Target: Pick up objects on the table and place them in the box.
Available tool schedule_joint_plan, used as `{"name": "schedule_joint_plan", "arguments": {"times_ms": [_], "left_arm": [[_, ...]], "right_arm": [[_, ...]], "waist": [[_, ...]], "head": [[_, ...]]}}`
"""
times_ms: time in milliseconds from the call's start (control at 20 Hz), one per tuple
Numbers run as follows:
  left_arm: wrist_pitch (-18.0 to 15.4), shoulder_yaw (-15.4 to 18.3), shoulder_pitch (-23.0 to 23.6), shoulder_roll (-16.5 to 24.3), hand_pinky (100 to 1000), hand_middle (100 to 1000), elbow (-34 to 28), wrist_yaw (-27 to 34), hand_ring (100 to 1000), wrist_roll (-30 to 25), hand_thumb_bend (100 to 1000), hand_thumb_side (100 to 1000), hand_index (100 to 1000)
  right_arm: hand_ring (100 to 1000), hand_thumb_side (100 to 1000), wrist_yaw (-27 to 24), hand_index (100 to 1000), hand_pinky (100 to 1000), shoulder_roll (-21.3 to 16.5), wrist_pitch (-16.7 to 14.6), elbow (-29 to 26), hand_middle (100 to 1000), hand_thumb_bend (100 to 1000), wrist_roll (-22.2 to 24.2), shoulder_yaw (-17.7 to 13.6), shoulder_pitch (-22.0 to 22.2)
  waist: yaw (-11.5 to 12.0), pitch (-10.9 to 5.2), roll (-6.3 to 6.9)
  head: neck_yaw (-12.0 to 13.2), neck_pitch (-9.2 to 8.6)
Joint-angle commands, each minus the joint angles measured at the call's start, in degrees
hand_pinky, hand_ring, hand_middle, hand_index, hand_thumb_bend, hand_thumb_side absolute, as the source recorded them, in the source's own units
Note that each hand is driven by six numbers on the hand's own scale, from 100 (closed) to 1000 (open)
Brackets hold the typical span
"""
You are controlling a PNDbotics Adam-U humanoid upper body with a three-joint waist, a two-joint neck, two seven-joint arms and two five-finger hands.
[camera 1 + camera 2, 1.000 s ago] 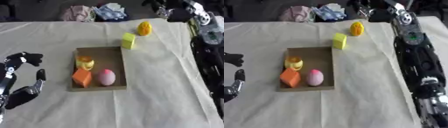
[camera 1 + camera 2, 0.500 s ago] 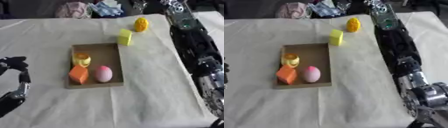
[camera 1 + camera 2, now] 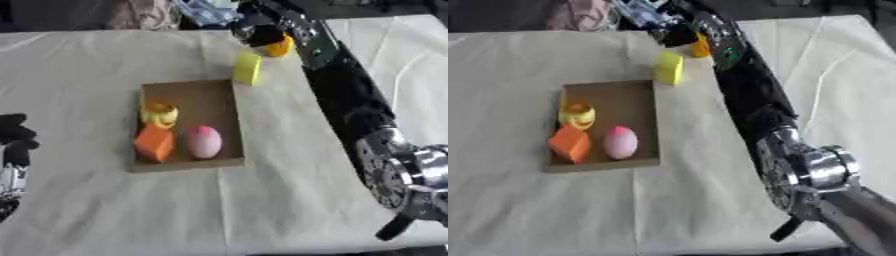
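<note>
A shallow brown box [image 3: 194,94] lies in the middle of the cream cloth. Inside it are an orange cube [image 3: 154,142], a pink egg [image 3: 203,141] and a yellow cup [image 3: 159,112]. A yellow block [image 3: 248,68] stands on the cloth just beyond the box's far right corner. Further back lies an orange-yellow round thing [image 3: 281,47]. My right hand [image 3: 255,31] is in the air close by and partly covers it. My left hand [image 3: 12,136] shows at the left edge, open and holding nothing.
My right arm [image 3: 350,100] stretches along the table's right side, from the lower right corner to the far edge. Bundles of cloth [image 3: 140,12] and a blue-white heap [image 3: 206,11] lie beyond the table's far edge.
The head has tilted, so the whole picture shifted. My right hand has come down and to the left, close to the orange-yellow thing. The left hand has stayed at about the same height at the left edge.
</note>
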Motion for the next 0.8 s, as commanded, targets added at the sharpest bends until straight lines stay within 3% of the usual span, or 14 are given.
{"name": "schedule_joint_plan", "arguments": {"times_ms": [50, 300, 800], "left_arm": [[0.34, 0.81, 0.13, -0.28, 668, 561, -0.84, 0.06, 556, -0.74, 100, 564, 791], [1.49, 0.76, 0.68, -1.62, 668, 560, -0.84, -0.50, 554, -1.40, 100, 584, 794], [2.37, 0.81, 0.64, -2.67, 668, 559, -0.84, -1.08, 553, -2.08, 100, 595, 796]], "right_arm": [[882, 199, 4.29, 971, 916, -0.97, -0.17, 1.47, 923, 100, -2.35, -0.51, -1.26], [909, 300, 7.79, 988, 930, -2.22, -1.24, 4.26, 940, 100, -2.73, 0.04, -2.06], [967, 278, 12.47, 994, 969, -3.33, -1.21, 5.24, 960, 100, -4.49, 0.20, -2.86]], "waist": [[0.31, -0.88, 0.21], [0.83, -0.71, -0.08], [1.15, -0.66, -0.57]], "head": [[-0.46, 0.29], [-0.71, 0.29], [-0.93, 0.29]]}}
